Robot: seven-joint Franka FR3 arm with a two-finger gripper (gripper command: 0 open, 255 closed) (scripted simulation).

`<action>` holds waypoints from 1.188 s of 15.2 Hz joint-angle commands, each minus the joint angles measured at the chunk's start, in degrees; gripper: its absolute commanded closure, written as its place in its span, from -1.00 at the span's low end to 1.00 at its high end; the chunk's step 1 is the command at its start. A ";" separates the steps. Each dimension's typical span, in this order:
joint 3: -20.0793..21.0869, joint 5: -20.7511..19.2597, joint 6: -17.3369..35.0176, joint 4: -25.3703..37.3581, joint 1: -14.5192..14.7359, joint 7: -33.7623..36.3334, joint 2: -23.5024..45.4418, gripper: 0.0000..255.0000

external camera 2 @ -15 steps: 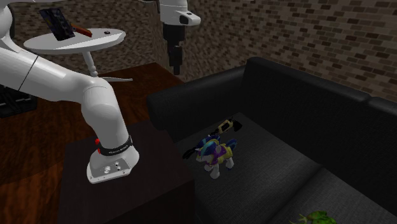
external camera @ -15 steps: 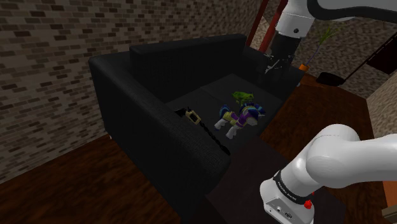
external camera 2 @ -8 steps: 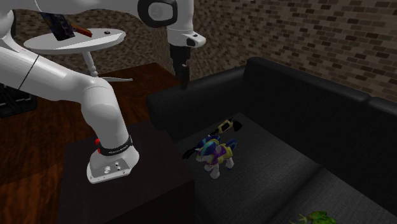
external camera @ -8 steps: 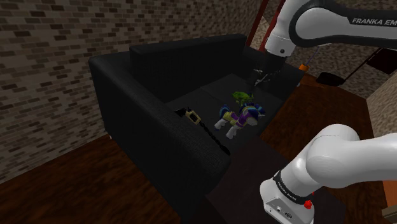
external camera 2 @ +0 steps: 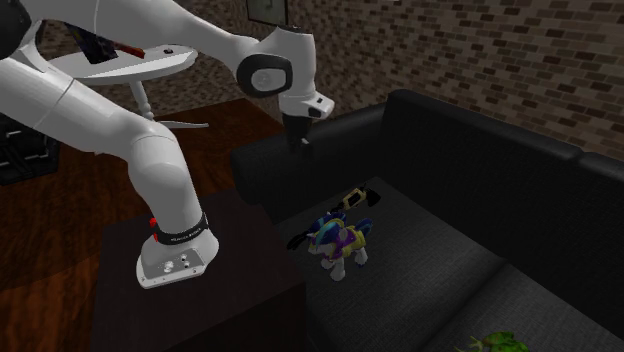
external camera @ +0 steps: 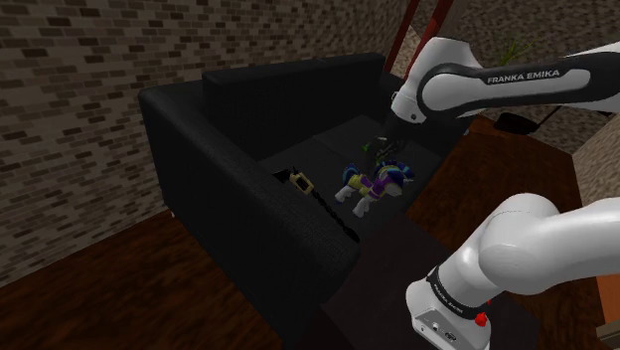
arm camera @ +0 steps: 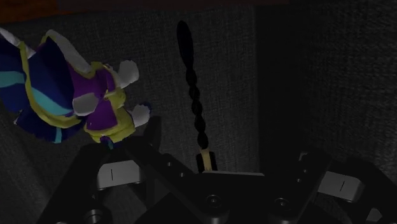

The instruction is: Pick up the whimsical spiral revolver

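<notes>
Jaws apart, clamped on nothing, the two black fingers set wide to either side. Hung in the air above the seat rather than down at it, judging from the second exterior view.

Straight ahead, in line with the gap between those fingers and touched by neither: the spiral revolver, black, with a thin twisted barrel and a small pale-gold part at the end nearer the hand. Long axis running away from the hand, so roughly square to the line on which the jaws close. Probably a good lie for pinching across the slim barrel or the gold part, with little or no turn of the wrist. Mostly a matter of coming down, and of keeping that narrow shape centred.

Just to one side of the barrel, the toy pony, purple, blue and yellow, close enough to be nudged by the finger on that side if the approach drifts.

Further out, no box or bowl in play. Everything lying loose on the seat of the black sofa, with the revolver just beside the armrest, the pony near it toward the seat's middle, and a green leafy thing well apart at the other end.
</notes>
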 commanded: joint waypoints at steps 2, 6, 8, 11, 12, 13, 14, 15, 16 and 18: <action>-2.27 1.22 9.92 -1.95 1.44 -2.96 6.32 -1.00; -6.14 5.26 22.18 -2.78 4.87 -8.81 16.04 -1.00; -8.67 9.45 27.98 -2.36 7.89 -13.25 21.57 -1.00; -12.99 21.72 35.31 -0.38 14.44 -24.24 30.61 -1.00; -14.18 28.14 37.02 0.79 16.85 -29.65 33.87 -1.00; -14.61 35.59 38.17 2.30 18.61 -35.86 37.26 -1.00; -14.25 43.31 38.79 4.11 19.52 -42.32 40.69 -1.00; -13.19 50.55 39.00 6.10 19.52 -48.49 44.03 -1.00; -11.10 56.76 39.09 8.16 18.22 -53.95 47.15 -1.00; -6.62 66.59 39.19 12.33 14.75 -63.04 52.84 -1.00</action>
